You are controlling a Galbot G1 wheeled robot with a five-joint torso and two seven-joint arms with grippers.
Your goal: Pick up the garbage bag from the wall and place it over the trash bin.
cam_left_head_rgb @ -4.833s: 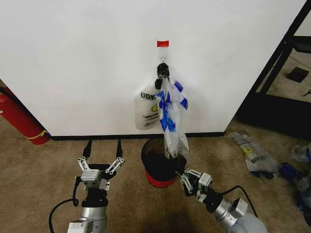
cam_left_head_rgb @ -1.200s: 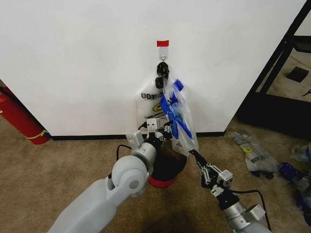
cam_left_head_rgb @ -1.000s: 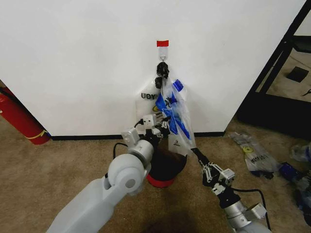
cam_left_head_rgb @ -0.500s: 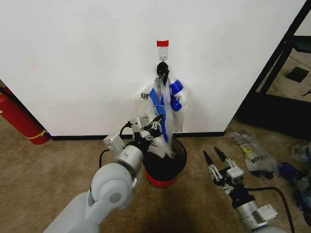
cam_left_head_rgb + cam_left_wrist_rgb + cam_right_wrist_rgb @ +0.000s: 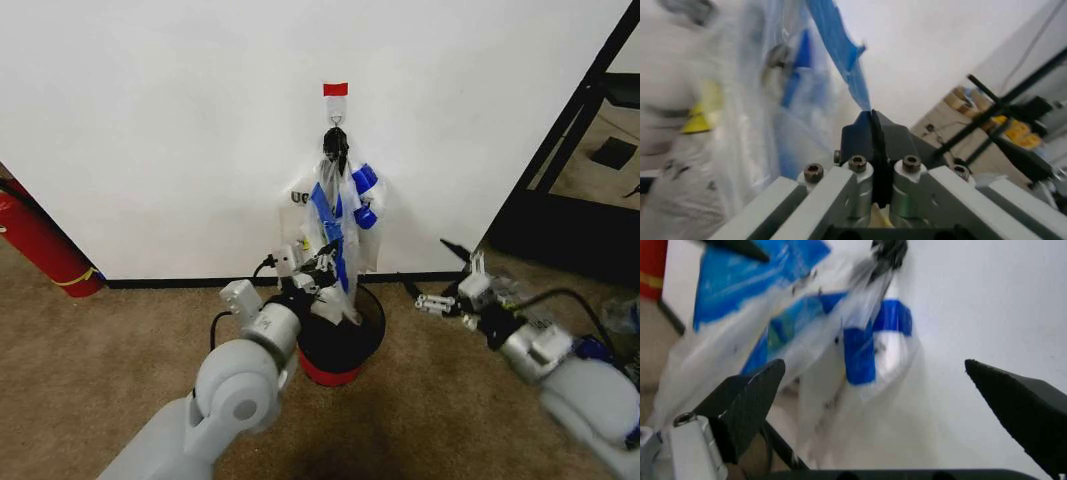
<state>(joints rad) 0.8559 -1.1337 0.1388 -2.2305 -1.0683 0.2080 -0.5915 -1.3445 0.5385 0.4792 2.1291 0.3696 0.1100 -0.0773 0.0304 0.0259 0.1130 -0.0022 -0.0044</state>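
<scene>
The garbage bag (image 5: 338,215) hangs from the metal hook (image 5: 335,122) on the white wall (image 5: 150,120), under a red tape strip (image 5: 335,89). Its lower end droops into the black trash bin (image 5: 368,330), which stands on the carpet right below. My left gripper (image 5: 325,263) is above the bin's rim, shut on a blue strip (image 5: 840,45) of the bag; the left wrist view shows the jaws closed on that strip. My right gripper (image 5: 432,272) is open to the right of the bin, near the baseboard and clear of the bag (image 5: 840,340).
A red fire extinguisher (image 5: 40,245) leans against the wall at far left. A black shelf frame (image 5: 580,110) stands at right, with loose bags (image 5: 615,312) on the floor beside it. Bare carpet lies in front of the bin.
My right gripper has swung up and toward the baseboard at the right, now open and off the bag. The left gripper has moved over to the bag and closed on the blue strip.
</scene>
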